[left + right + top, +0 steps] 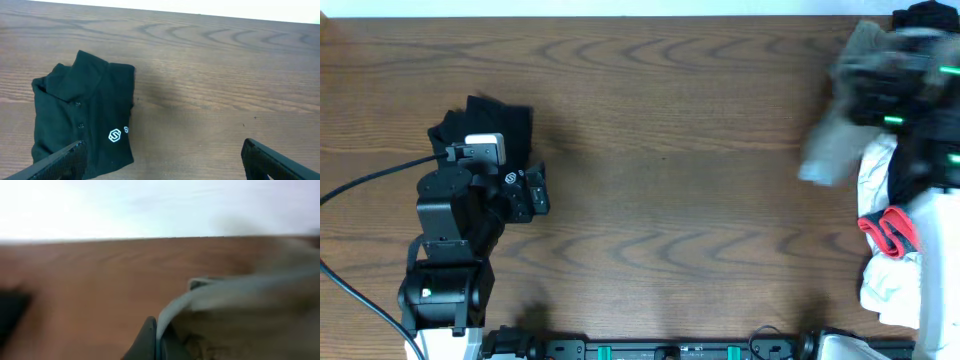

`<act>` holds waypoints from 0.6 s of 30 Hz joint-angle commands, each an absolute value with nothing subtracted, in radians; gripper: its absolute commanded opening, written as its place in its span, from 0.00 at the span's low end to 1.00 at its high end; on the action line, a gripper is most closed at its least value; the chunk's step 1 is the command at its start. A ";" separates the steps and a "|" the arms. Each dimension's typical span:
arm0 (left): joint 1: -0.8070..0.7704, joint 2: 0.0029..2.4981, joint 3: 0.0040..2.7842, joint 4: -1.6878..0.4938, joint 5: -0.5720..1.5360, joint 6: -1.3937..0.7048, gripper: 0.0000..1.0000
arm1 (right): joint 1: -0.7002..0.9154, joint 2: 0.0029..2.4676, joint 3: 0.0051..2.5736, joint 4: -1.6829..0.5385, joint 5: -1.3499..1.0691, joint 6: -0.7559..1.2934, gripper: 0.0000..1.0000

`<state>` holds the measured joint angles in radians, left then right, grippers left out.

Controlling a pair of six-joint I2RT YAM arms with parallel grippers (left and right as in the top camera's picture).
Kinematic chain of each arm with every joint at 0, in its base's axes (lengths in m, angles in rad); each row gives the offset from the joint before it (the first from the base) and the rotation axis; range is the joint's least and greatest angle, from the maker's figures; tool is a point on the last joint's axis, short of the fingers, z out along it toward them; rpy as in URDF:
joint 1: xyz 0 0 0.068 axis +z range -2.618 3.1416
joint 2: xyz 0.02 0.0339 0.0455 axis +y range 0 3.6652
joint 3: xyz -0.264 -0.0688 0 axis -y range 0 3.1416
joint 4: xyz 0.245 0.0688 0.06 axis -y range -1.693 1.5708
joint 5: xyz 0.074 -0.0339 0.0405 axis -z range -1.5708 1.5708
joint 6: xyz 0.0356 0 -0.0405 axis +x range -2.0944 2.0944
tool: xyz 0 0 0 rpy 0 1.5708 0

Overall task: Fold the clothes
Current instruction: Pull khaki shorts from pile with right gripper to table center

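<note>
A folded black shirt with a small white logo (pixel 80 115) lies at the table's left; in the overhead view (pixel 490 125) my left arm partly covers it. My left gripper (pixel 525 190) is open and empty, its fingers (pixel 165 167) spread wide just in front of the shirt. My right gripper (pixel 880 85) is blurred by motion at the far right. It is shut on a khaki-grey garment (pixel 830 150) and holds it off the table. In the right wrist view that fabric (pixel 240 310) is pinched between both dark fingers (pixel 147 340).
A pile of clothes sits at the right edge: a white piece (pixel 890 285), a red-grey one (pixel 890 230) and a black one (pixel 920 18). Bare wooden table (pixel 670 150) lies between the arms. A black cable (pixel 370 180) runs off to the left.
</note>
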<state>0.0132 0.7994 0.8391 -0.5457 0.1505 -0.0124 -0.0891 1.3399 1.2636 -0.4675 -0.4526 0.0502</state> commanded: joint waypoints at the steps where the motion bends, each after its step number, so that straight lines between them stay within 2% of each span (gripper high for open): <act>1: 0.019 0.797 0.862 -0.545 0.150 -0.025 0.98 | 0.104 1.353 1.269 -0.430 -0.369 0.015 0.01; 4: 0.019 0.797 0.862 -0.545 0.150 -0.025 0.98 | 0.238 1.371 1.269 -0.361 -0.297 -0.019 0.01; 8: 0.019 0.797 0.862 -0.545 0.150 -0.025 0.98 | 0.325 1.375 1.269 -0.290 -0.291 -0.044 0.01; 18: 0.019 0.797 0.862 -0.543 0.150 -0.025 0.98 | 0.360 1.375 1.269 -0.246 -0.402 -0.043 0.01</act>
<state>0.0132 0.7998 0.8391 -0.5457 0.1505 -0.0227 0.3531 1.3834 1.2629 -0.2592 -0.3416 -0.0200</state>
